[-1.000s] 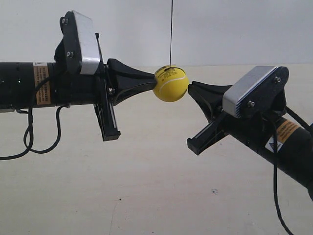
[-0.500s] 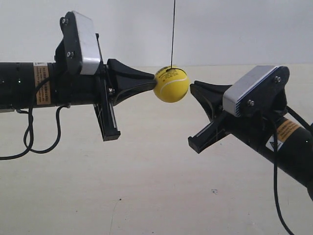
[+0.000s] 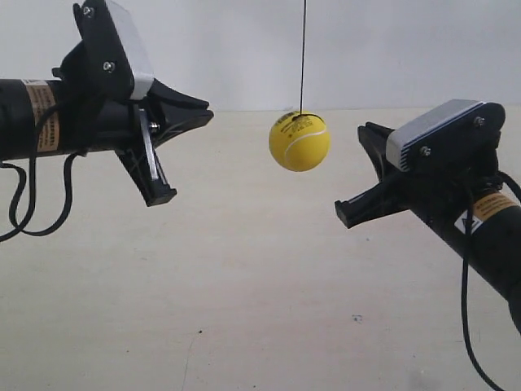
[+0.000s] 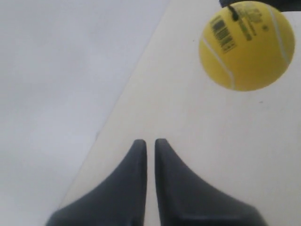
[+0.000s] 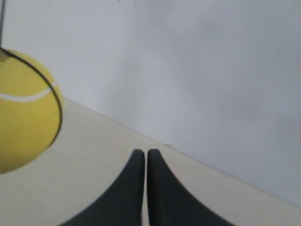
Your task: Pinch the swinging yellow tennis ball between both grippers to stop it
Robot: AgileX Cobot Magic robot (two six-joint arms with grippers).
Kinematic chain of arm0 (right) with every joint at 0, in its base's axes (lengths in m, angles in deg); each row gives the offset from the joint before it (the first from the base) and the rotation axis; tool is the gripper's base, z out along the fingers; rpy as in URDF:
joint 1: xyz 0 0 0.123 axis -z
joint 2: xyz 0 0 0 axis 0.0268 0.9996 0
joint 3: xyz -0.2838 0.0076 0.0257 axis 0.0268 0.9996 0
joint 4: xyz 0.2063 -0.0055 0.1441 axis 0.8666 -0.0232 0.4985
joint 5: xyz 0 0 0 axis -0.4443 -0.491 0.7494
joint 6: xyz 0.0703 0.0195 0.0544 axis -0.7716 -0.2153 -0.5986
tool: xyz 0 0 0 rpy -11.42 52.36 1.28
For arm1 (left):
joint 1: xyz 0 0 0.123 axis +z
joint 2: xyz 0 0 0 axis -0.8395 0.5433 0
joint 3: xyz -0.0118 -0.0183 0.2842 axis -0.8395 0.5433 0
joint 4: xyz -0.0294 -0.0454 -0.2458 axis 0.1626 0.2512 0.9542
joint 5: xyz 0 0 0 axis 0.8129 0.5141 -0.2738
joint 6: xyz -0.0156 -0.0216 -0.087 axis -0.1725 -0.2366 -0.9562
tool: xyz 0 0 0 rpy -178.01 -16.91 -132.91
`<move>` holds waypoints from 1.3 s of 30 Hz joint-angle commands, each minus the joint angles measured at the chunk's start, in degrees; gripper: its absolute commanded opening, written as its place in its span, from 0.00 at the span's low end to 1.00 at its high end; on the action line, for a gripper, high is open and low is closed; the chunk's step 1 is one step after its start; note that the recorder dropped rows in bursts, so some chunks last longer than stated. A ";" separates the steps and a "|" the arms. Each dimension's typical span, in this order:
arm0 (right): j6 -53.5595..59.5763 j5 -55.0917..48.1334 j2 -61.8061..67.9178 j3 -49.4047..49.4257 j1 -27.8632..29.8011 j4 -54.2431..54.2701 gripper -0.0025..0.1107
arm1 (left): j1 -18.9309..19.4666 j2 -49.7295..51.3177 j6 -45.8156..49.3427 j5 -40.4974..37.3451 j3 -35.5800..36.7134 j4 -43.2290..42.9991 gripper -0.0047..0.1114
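Hanging yellow tennis ball point(image 3: 299, 142), touched by neither arm.
It hangs on its upright string point(image 3: 303, 57) over the worktop point(image 3: 244, 285), perhaps near the far edge. The left gripper point(image 4: 150, 142) and right gripper point(image 5: 146, 151) hold jaws almost together, so the tips can press it. Round, it has no long axis.

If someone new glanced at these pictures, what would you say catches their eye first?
The bright yellow tennis ball stands out first, hanging in mid-air from a thin dark string. Next come the black gripper at the exterior view's left and the gripper at the exterior view's right, pointing at it from either side, jaws closed, neither touching it.
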 commanded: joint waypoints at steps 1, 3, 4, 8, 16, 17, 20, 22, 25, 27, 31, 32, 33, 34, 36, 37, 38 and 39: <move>2.43 -0.13 -0.45 -0.15 -0.15 3.99 0.02 | -0.18 -2.29 -3.11 -2.66 -0.05 2.74 0.08; 2.69 -0.25 -0.45 -0.15 -0.15 3.99 0.02 | -0.18 -3.57 -3.28 -2.24 0.31 2.87 0.08; 3.17 -0.36 -0.45 -0.15 -0.15 3.99 0.02 | -0.18 -4.23 -3.28 -2.16 0.54 2.87 0.08; 5.51 -0.72 -0.58 -0.15 -0.15 5.01 0.02 | -0.18 -7.33 -3.28 -2.30 1.75 3.03 0.08; 10.28 -5.87 -12.50 2.08 -0.15 11.52 0.02 | -0.18 -17.17 -4.57 -2.30 6.26 3.03 0.08; 10.36 -7.57 -15.28 2.36 -0.15 11.52 0.02 | -0.18 -18.65 -4.57 -2.45 6.99 3.14 0.08; 11.03 -13.73 -23.56 2.47 -0.15 11.52 0.02 | -0.18 -22.87 -4.82 -3.86 8.93 5.30 0.08; 11.32 -17.02 -29.64 2.47 -0.15 11.52 0.02 | -0.18 -25.98 -4.82 -5.23 9.74 7.40 0.08; 11.32 -22.69 -38.91 2.47 -0.15 11.52 0.02 | -0.18 -31.15 -4.82 -10.24 10.37 7.78 0.08; 12.27 -27.45 -44.48 2.47 -0.15 11.52 0.02 | -0.18 -34.51 -6.61 -13.68 10.49 7.78 0.08; 12.18 -36.32 -54.75 2.47 -0.15 11.40 0.02 | -0.18 -42.25 -10.83 -15.86 12.03 8.11 0.08; 11.84 -38.15 -57.07 2.47 -0.15 11.40 0.02 | -0.18 -44.04 -11.77 -15.44 12.74 8.41 0.08; 11.65 -40.41 -59.21 2.47 -0.15 11.40 0.02 | -0.18 -46.32 -13.13 -14.66 13.56 8.57 0.08; 11.65 -42.51 -61.16 2.47 -0.15 11.40 0.02 | -0.18 -48.65 -14.24 -14.51 14.51 8.57 0.08; 11.51 -45.33 -64.67 3.00 -0.15 11.40 0.02 | -0.18 -53.50 -15.63 -14.40 16.56 8.57 0.08; 10.84 -45.79 -65.99 3.54 -0.15 11.40 0.02 | -0.18 -56.03 -16.22 -14.27 17.88 8.57 0.08; 10.30 -45.83 -67.31 4.09 -0.15 11.40 0.02 | -0.18 -58.13 -16.72 -14.27 18.97 8.57 0.08; 9.87 -46.37 -69.31 5.05 -0.15 11.40 0.02 | -0.18 -60.78 -17.47 -14.27 20.37 8.57 0.08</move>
